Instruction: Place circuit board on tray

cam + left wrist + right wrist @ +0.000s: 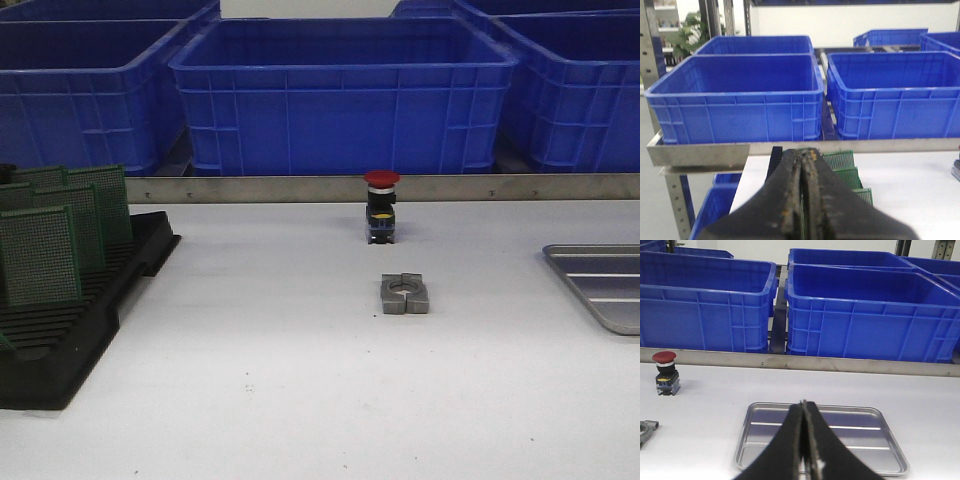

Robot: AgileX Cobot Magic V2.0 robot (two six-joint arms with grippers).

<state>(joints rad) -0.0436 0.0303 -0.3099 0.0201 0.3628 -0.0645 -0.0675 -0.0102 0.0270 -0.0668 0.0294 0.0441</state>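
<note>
Several green circuit boards [40, 255] stand upright in a black slotted rack [60, 350] at the table's left. The silver tray [600, 285] lies flat at the right edge with nothing on it. Neither gripper shows in the front view. In the left wrist view my left gripper [804, 152] is shut with nothing held, and the circuit boards [840, 160] and the rack [775, 157] lie just beyond its tips. In the right wrist view my right gripper [803, 404] is shut and holds nothing, with the tray [855, 437] on the table beneath and beyond it.
A red-capped push button [381, 205] stands mid-table with a grey metal clamp block [404, 294] in front of it. Large blue crates [340, 90] line the back behind a metal rail [300, 188]. The button [665, 372] also appears in the right wrist view.
</note>
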